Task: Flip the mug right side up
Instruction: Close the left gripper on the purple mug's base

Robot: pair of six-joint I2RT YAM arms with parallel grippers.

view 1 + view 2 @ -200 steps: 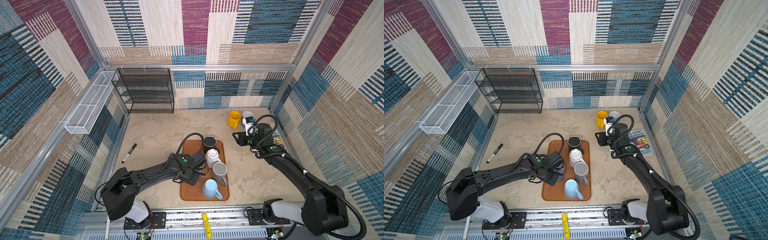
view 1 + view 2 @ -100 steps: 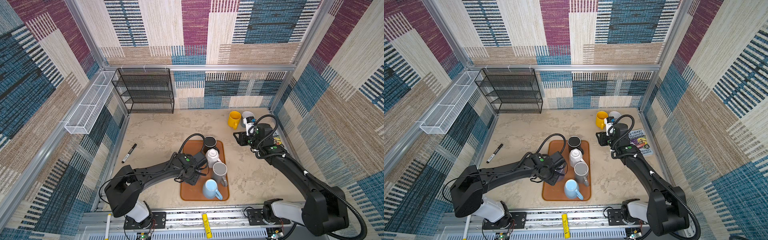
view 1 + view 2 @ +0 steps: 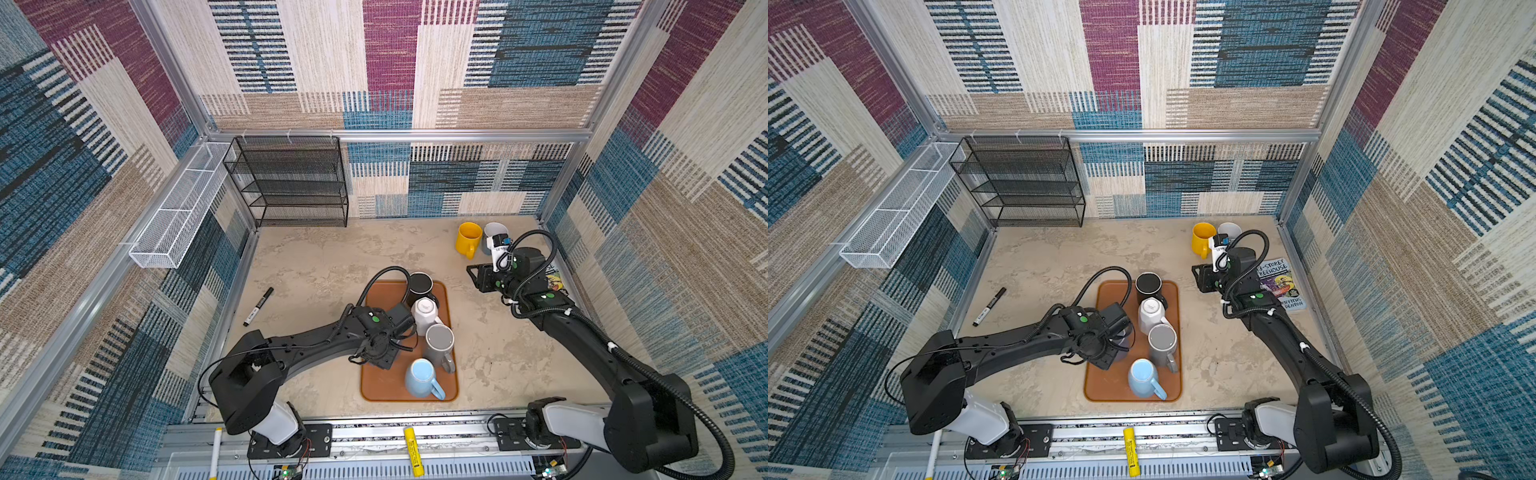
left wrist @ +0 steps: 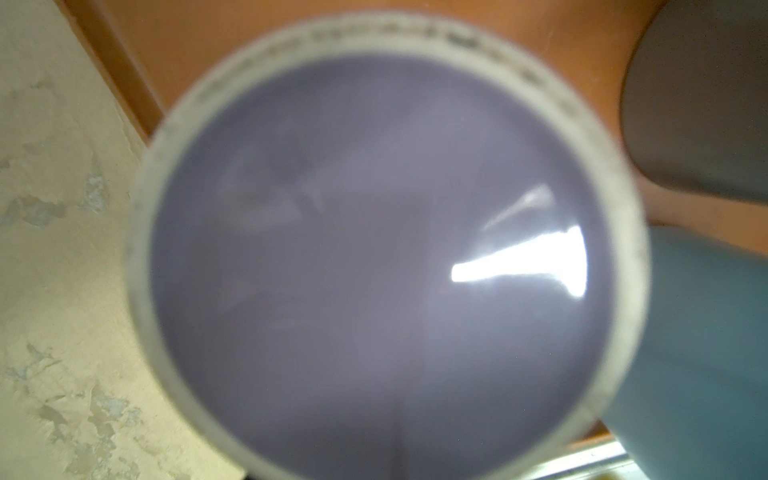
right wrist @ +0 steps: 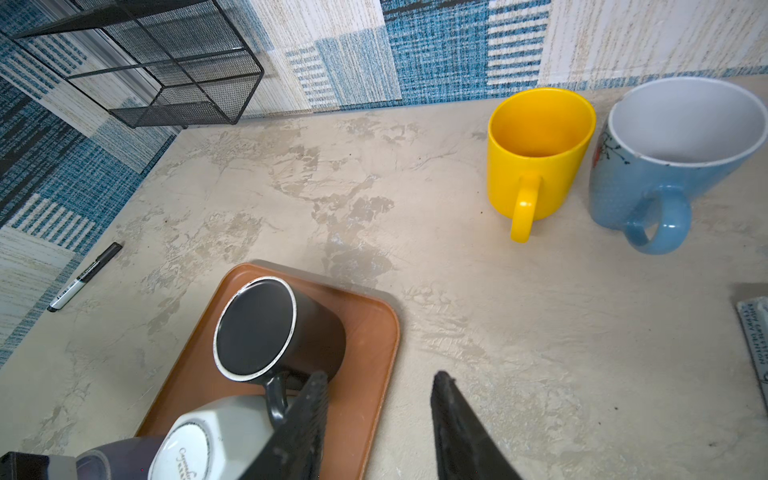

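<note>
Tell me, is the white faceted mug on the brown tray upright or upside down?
Upside down: the white faceted mug shows its flat, printed base facing up.

In a top view, a brown tray [image 3: 376, 386] carries four mugs in a row, far to near: black mug [image 3: 419, 284], white mug [image 3: 424, 311], grey mug [image 3: 438, 345], light blue mug [image 3: 420, 374]. The left arm [image 3: 316, 345] extends over the tray's left half. A yellow mug [image 3: 468, 237] stands well apart.

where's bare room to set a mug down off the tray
Broad bare tabletop between the black wire rack, yellow mug and tray; a smaller patch between tray and right arm. Crowded: the tray, mugs plus the left arm.
</note>
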